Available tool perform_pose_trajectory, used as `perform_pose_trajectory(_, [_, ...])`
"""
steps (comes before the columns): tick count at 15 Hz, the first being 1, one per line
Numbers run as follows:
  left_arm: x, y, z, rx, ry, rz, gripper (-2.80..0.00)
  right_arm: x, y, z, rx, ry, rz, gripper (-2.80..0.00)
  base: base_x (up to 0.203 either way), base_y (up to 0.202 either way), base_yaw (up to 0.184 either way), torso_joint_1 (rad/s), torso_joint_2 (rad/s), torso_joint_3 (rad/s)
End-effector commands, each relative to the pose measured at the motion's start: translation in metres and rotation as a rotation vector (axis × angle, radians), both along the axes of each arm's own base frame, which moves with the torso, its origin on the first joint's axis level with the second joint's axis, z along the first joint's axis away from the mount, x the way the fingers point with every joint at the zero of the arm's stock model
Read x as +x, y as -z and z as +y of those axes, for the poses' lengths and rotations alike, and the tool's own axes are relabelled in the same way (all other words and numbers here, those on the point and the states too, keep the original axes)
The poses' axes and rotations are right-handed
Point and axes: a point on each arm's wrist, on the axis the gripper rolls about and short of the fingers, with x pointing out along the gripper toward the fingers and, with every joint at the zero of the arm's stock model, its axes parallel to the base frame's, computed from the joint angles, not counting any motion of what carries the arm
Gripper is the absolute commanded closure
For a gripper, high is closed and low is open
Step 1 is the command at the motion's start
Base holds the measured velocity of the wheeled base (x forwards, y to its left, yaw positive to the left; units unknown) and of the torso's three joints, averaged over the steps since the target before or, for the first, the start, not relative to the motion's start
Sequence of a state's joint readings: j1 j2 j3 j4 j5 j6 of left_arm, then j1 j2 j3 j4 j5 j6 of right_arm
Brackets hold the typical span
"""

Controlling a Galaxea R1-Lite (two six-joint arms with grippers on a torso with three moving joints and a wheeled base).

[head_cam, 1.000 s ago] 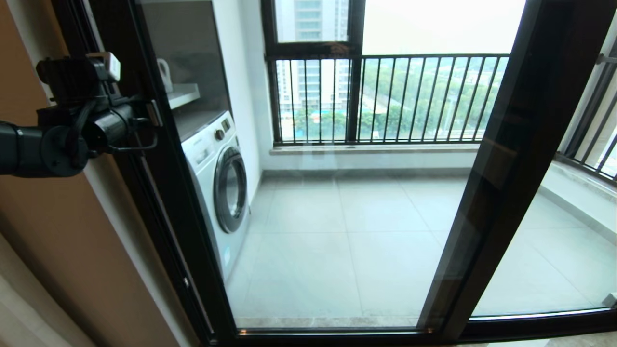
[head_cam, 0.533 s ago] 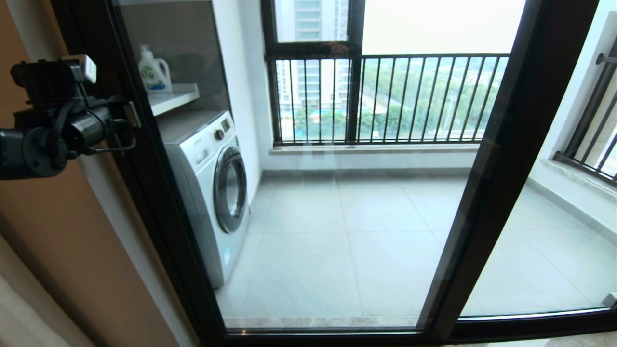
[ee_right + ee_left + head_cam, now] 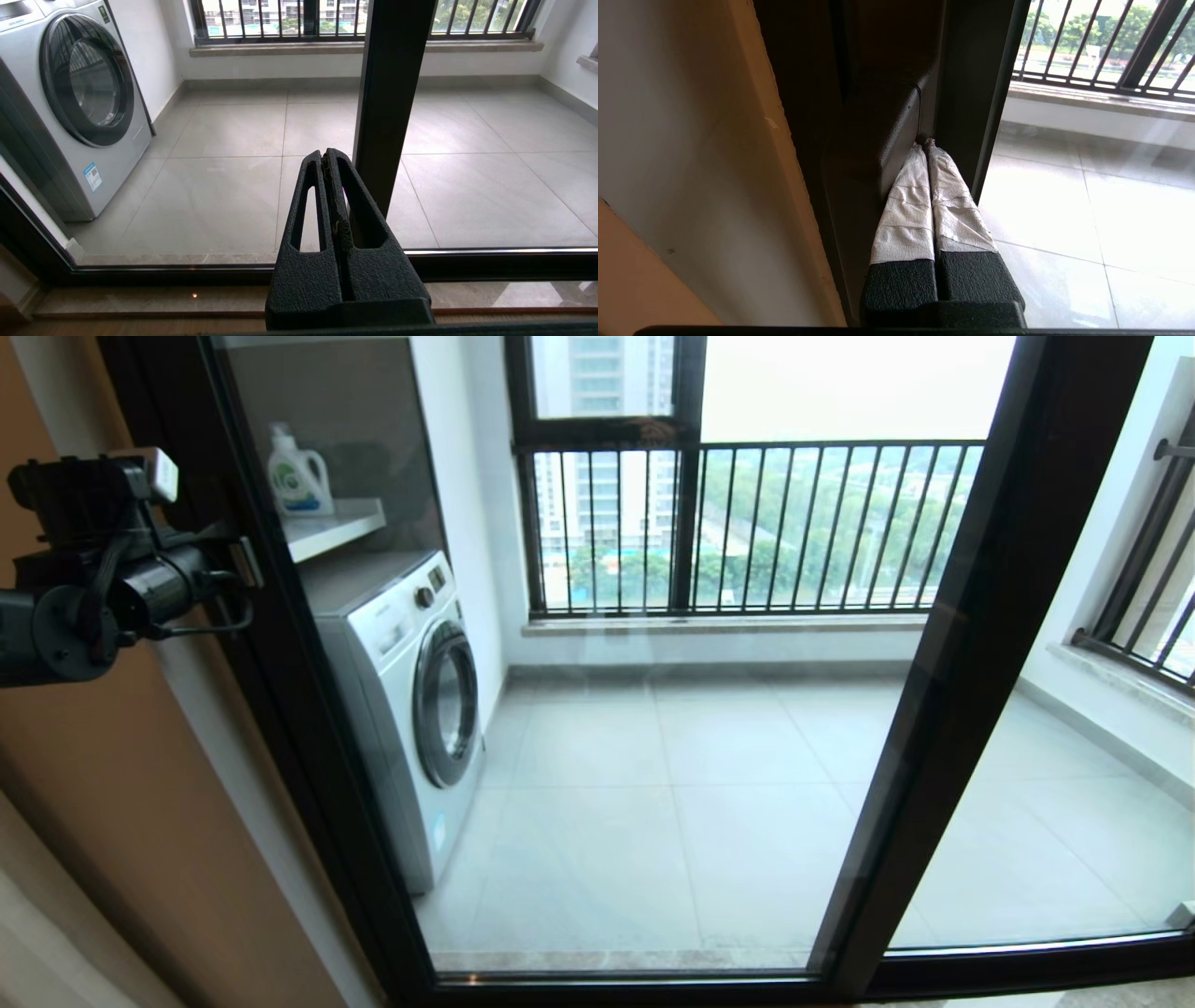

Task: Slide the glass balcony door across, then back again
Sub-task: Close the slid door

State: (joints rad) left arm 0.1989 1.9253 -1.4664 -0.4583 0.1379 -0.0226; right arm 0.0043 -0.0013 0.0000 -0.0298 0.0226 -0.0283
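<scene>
The glass balcony door [image 3: 308,709] is a tall clear pane in a black frame and fills most of the head view. My left gripper [image 3: 245,561] is at chest height against the door's left upright [image 3: 966,93]. Its white-taped fingers [image 3: 908,196] are shut, and the tips [image 3: 923,142] are pushed into the corner between that upright and the black bar handle [image 3: 882,149]. My right gripper [image 3: 327,156] does not show in the head view. It hangs low and shut, holding nothing, in front of the door's bottom rail [image 3: 490,261] and beside a dark upright [image 3: 387,93].
Behind the glass stand a white washing machine [image 3: 420,700], a detergent bottle [image 3: 297,471] on a shelf, and the black window with railing bars [image 3: 747,523]. A tan wall [image 3: 112,803] borders the door on the left. A second dark-framed pane [image 3: 1074,803] is on the right.
The door's left upright has slid leftward with my left gripper on it, uncovering the detergent bottle and more of the washing machine. The last half second shows only a small shift.
</scene>
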Motion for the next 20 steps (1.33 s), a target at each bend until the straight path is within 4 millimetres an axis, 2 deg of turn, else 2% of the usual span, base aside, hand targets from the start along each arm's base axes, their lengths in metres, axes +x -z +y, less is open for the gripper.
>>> perform_pose_trajectory(1, [0.001, 0.002, 0.003, -0.001, -0.011, 0.001, 0.00, 0.001, 0.003, 0.000, -0.001, -0.001, 0.012, 0.00, 0.000, 0.000, 0.000, 0.000, 0.00, 0.000])
perform_pose_trajectory(3, [0.000, 0.001, 0.003, 0.000, -0.010, -0.001, 0.00, 0.001, 0.003, 0.000, -0.001, -0.001, 0.012, 0.00, 0.000, 0.000, 0.000, 0.000, 0.00, 0.000])
perform_pose_trajectory(7, [-0.008, -0.011, -0.015, 0.004, 0.030, -0.028, 0.00, 0.001, 0.003, 0.000, -0.001, -0.001, 0.011, 0.00, 0.000, 0.000, 0.000, 0.000, 0.00, 0.000])
perform_pose_trajectory(11, [-0.031, -0.020, -0.035, 0.004, 0.116, -0.033, 0.00, 0.001, 0.003, 0.000, -0.001, -0.001, 0.012, 0.00, 0.000, 0.000, 0.000, 0.000, 0.00, 0.000])
perform_pose_trajectory(14, [-0.051, -0.022, -0.040, 0.001, 0.138, -0.029, 0.00, 0.001, 0.003, 0.000, -0.001, -0.001, 0.011, 0.00, 0.000, 0.000, 0.000, 0.000, 0.00, 0.000])
perform_pose_trajectory(17, [-0.069, -0.015, -0.034, -0.034, 0.152, -0.017, 0.00, 0.001, 0.003, 0.000, -0.001, -0.001, 0.011, 0.00, 0.000, 0.000, 0.000, 0.000, 0.00, 0.000])
perform_pose_trajectory(20, [-0.081, 0.001, -0.009, -0.051, 0.161, 0.003, 0.00, 0.001, 0.003, 0.000, -0.001, -0.001, 0.013, 0.00, 0.000, 0.000, 0.000, 0.000, 0.00, 0.000])
